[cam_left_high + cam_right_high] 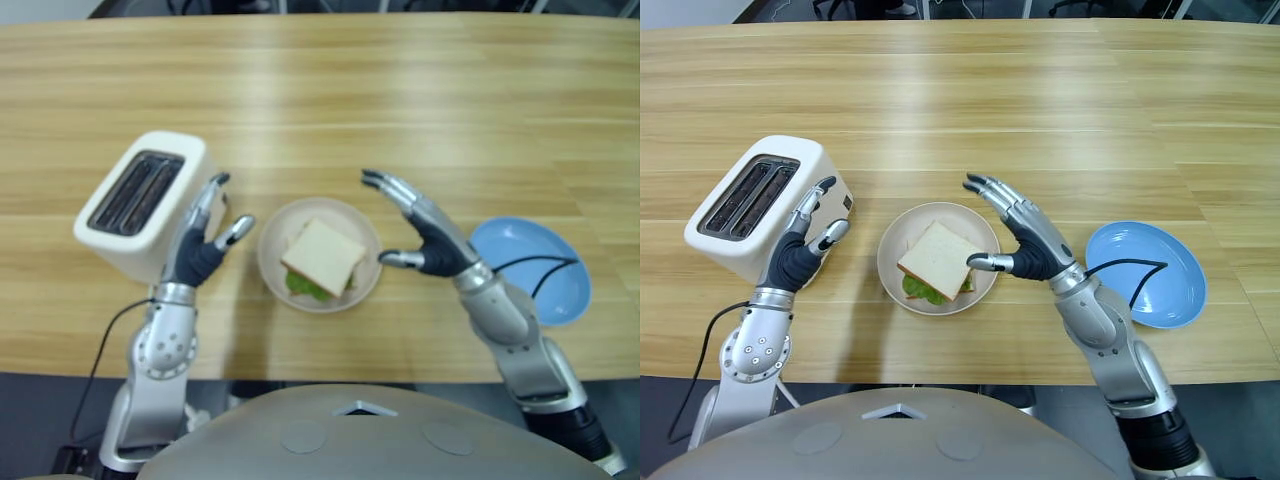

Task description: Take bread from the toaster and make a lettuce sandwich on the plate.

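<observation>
Hovering right hand [432, 242] at plate's [332, 212] three o'clock, fingers spread wide, holding nothing. Sandwich [323, 257] sitting on plate, lettuce [303, 287] peeking beneath, lying nine o'clock from right hand. Left hand [198, 252] waiting open beside toaster [140, 205]. Right hand looking nearer.

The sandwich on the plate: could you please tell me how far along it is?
Done: the toaster looks empty, and a bread slice lies on lettuce on the plate. In hand: nothing; the left hand is open beside the toaster, the right hand open beside the plate. Left: apparently nothing but pulling clear.
</observation>
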You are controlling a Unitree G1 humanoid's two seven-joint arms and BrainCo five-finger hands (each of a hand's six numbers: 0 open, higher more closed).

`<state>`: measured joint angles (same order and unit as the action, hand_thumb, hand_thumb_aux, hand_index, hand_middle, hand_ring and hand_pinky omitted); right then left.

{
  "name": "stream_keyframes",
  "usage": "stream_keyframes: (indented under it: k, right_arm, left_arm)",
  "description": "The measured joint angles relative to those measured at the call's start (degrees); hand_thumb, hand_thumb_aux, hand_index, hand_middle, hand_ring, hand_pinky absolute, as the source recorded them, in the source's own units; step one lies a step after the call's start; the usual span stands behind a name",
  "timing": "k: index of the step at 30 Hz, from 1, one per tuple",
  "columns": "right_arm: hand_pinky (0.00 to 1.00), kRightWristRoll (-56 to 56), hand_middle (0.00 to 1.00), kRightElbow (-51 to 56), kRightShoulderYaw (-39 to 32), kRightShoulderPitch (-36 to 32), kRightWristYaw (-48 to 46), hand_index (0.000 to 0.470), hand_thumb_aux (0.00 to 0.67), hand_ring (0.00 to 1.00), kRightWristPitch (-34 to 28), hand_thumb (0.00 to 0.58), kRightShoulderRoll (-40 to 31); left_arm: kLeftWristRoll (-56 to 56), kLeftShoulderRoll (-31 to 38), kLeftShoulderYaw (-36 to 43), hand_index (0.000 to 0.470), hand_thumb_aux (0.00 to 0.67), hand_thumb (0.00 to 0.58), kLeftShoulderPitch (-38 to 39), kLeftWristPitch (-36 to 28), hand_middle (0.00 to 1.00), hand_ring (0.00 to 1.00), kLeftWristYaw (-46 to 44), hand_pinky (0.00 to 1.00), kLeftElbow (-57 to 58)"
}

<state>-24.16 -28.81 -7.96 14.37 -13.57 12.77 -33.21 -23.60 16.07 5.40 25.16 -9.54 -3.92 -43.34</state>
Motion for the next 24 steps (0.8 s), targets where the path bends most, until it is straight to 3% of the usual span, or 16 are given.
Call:
stream_keyframes:
  k: [3, 4, 5, 6, 7, 8, 9, 11, 19, 24]
  right_arm:
    - [0.00, -0.18, 0.00, -1.09, 0.93, 1.48, -4.67, 0.000, 0.000, 0.00, -2.70, 0.000, -3.02]
    - [0.00, 0.00, 0.00, -1.54, 1.39, 2.15, -6.40, 0.000, 0.000, 0.00, -3.51, 0.000, -4.23]
    - [0.00, 0.56, 0.00, -2.41, 1.88, 3.59, -8.82, 0.000, 0.000, 0.00, -4.54, 0.000, -6.21]
    - [0.00, 1.21, 0.00, -3.03, 2.34, 4.87, -10.68, 0.029, 0.042, 0.00, -5.13, 0.071, -7.65]
    - [0.00, 2.81, 0.00, -3.97, 3.51, 6.51, -12.94, 0.029, 0.042, 0.00, -5.91, 0.071, -8.78]
    - [0.42, 3.94, 0.42, -4.45, 4.17, 7.42, -14.14, 0.460, 0.670, 0.42, -6.40, 0.580, -9.50]
    - [0.42, 5.79, 0.42, -5.52, 5.18, 8.68, -15.93, 0.460, 0.670, 0.42, -7.20, 0.580, -10.32]
    - [1.00, 9.25, 1.00, -7.70, 7.55, 10.27, -18.62, 0.460, 0.670, 1.00, -8.60, 0.580, -11.02]
    - [1.00, 16.23, 1.00, -14.51, 9.86, 12.70, -25.85, 0.460, 0.670, 1.00, -12.88, 0.580, -12.42]
    - [0.98, 15.96, 0.98, -15.82, 0.79, 11.90, -28.42, 0.460, 0.670, 0.98, -14.43, 0.580, -10.87]
  left_arm:
    - [1.81, 3.65, -0.90, 0.000, 0.000, 0.000, -0.01, 2.53, 0.00, 0.00, -3.58, 0.00, -0.01]
    - [2.16, 5.06, -1.13, 0.069, 0.100, 0.160, -0.04, 3.13, 0.00, 0.00, -5.07, 0.00, -0.03]
    - [2.96, 7.59, -1.61, 0.069, 0.100, 0.160, 0.08, 3.94, 0.00, 0.00, -7.50, 0.00, -0.13]
    - [3.48, 9.73, -2.42, 0.460, 0.670, 0.580, 0.38, 4.52, 1.00, 1.00, -9.17, 1.00, -0.22]
    - [4.20, 11.62, -3.52, 0.460, 0.670, 0.580, 0.78, 5.29, 1.00, 1.00, -11.18, 1.00, -0.32]
    - [4.91, 12.71, -4.14, 0.460, 0.670, 0.580, 1.19, 5.90, 1.00, 1.00, -12.45, 1.00, -0.37]
    - [5.93, 14.31, -4.63, 0.460, 0.670, 0.580, 1.83, 6.77, 1.00, 1.00, -14.30, 1.00, -0.48]
    - [6.96, 17.06, -4.90, 0.460, 0.670, 0.580, 3.29, 8.18, 1.00, 1.00, -17.62, 1.00, -0.72]
    - [5.62, 22.54, -0.10, 0.460, 0.670, 0.580, 5.96, 10.59, 1.00, 1.00, -26.45, 1.00, 2.11]
    - [1.32, 23.97, 6.06, 0.460, 0.670, 0.580, 4.39, 11.25, 1.00, 1.00, -29.90, 1.00, 7.35]
